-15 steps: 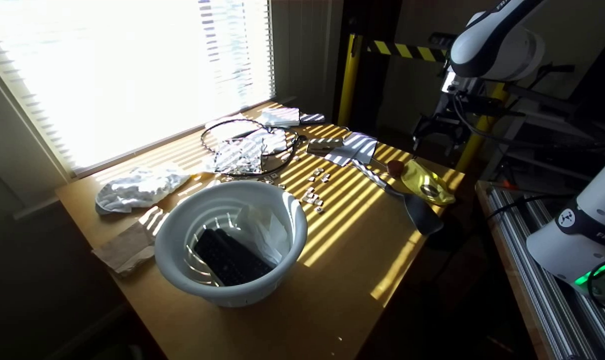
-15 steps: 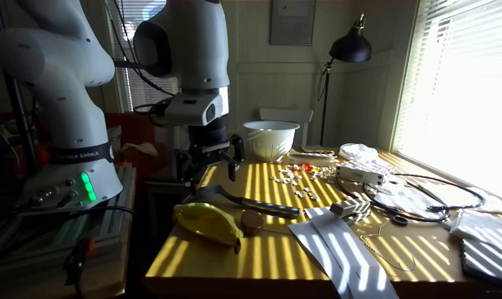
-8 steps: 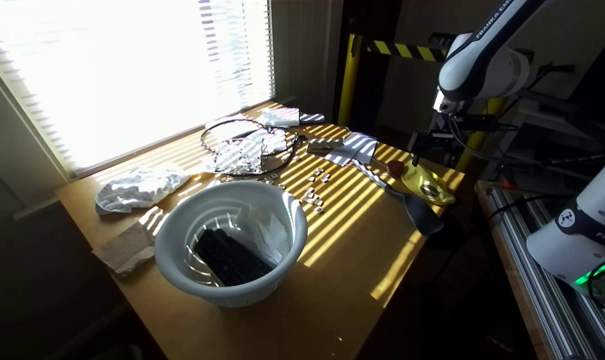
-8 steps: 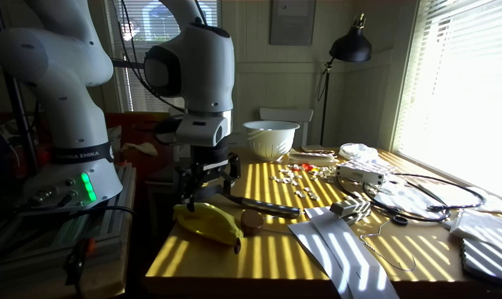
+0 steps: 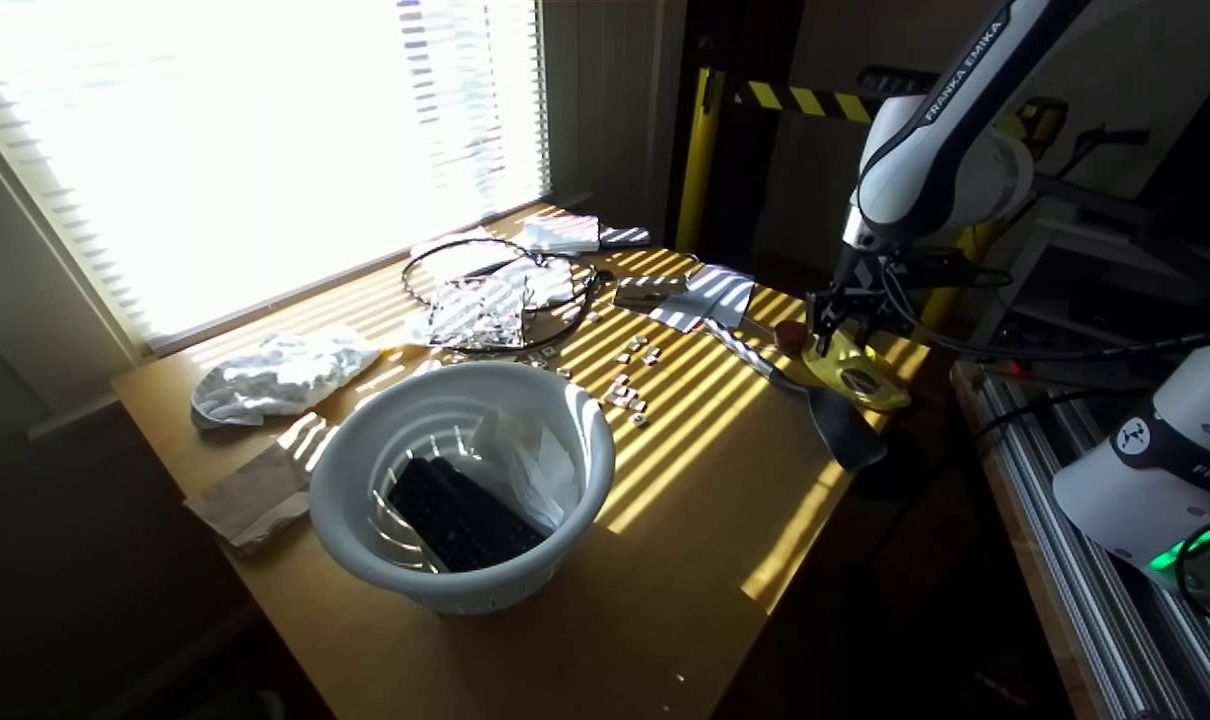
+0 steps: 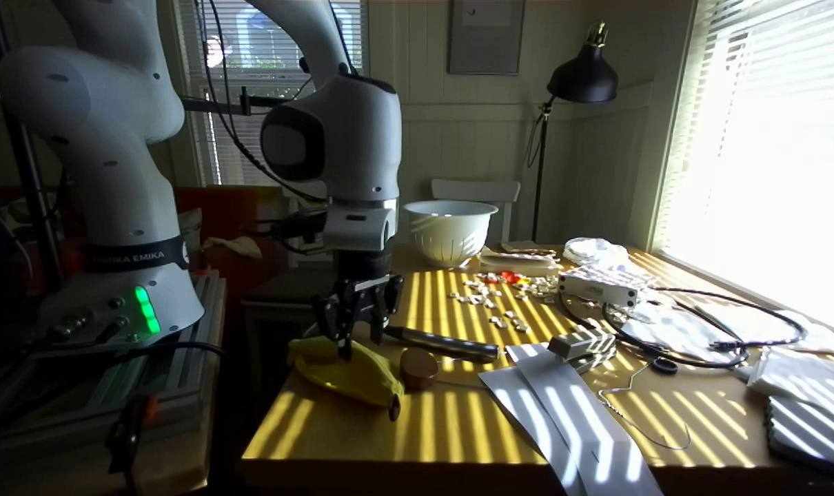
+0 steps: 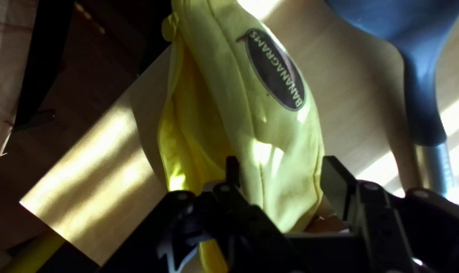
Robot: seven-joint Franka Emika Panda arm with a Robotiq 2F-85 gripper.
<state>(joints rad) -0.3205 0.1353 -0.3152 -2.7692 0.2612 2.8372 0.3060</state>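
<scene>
One yellow banana-shaped fabric pouch (image 7: 248, 113) lies close to a corner of the light-brown wooden counter (image 5: 665, 600), its side gaping and a dark oval label (image 7: 275, 68) on it reading BANANAGRAMS. The black two-fingered end effector (image 7: 281, 165) points down over it, jaws partway apart: in the wrist view one finger stands at the gaping mouth, the other along the outer side, and yellow fabric lies between them. Whether they press on it I cannot tell.

Just beside the pouch are a small reddish-brown round object (image 6: 419, 367) and a black spatula with a silver metal handle (image 5: 843, 428). Near these, white paper strips (image 6: 568, 420) overlap and run past the counter's edge. Small pale tiles (image 6: 519, 325) are scattered farther in. Well apart from the end effector, a large round white plastic bowl (image 6: 448, 238) stands upright, holding a dark buttoned object (image 5: 465, 515) and a pale crumpled sheet (image 5: 550, 470). Sunlight through white slatted blinds (image 6: 717, 83) stripes the counter.
</scene>
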